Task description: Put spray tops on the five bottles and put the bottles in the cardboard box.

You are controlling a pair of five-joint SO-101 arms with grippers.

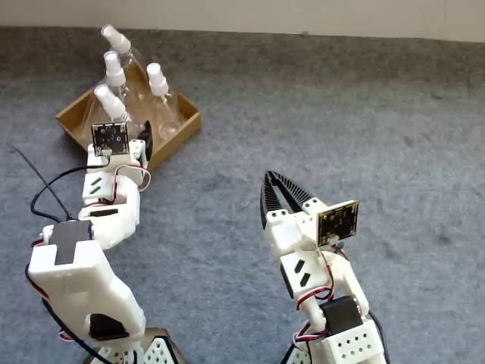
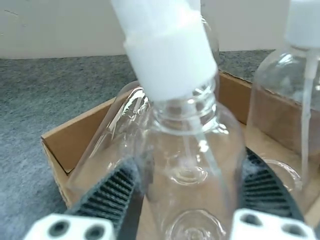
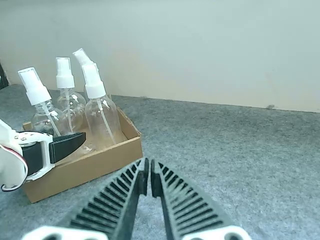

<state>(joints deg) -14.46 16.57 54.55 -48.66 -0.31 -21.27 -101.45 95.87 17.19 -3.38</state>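
So the left claw [image 2: 190, 172] is open with a bottle [image 2: 187, 145] between both fingers. Its spray top [image 2: 167, 50] is on and tilted, and the bottle sits at the near end of the box [image 1: 180, 130], far left on the carpet [image 1: 364, 114]. Three more capped bottles [image 1: 158, 83] stand in the box just beyond it. The right claw [image 3: 149, 175] is pressed together over the carpet, well right of the box and nearer.

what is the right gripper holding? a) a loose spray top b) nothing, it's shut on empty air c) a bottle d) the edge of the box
b: the right gripper is shut with nothing between its fingers, over the carpet and apart from the cardboard box.
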